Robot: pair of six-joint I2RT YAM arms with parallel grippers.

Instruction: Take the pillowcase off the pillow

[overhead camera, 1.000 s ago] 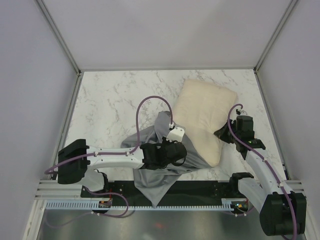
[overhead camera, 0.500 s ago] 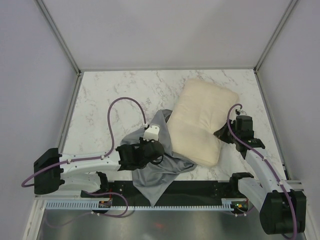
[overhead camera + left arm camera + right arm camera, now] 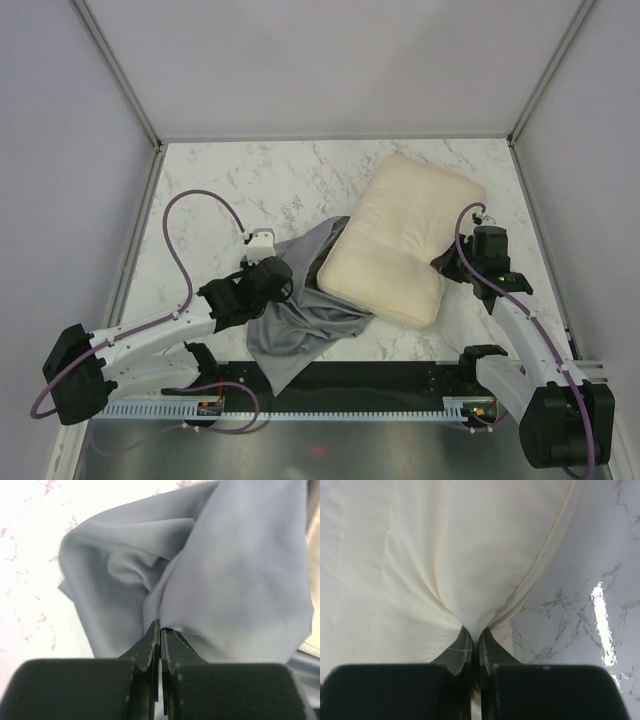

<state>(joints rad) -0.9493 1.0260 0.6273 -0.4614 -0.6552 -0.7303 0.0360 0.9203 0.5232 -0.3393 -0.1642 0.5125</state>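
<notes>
Pillowcase [image 3: 300, 322] fabric, grey and crumpled, spreads over the marble table [image 3: 220, 190] at left-centre, with one tail hanging over the near edge. The overhead view hides the tips of the left gripper [image 3: 160, 626] under its wrist. Its own wrist view shows them pressed together on a pinched fold of that grey cloth. To the right lies the pillow [image 3: 400, 250], cream and bare on top, its near-left edge touching the cloth. At far right, the right gripper [image 3: 474, 632] is clamped on a pucker at the pillow's seamed edge, plain in its wrist view and the overhead view.
</notes>
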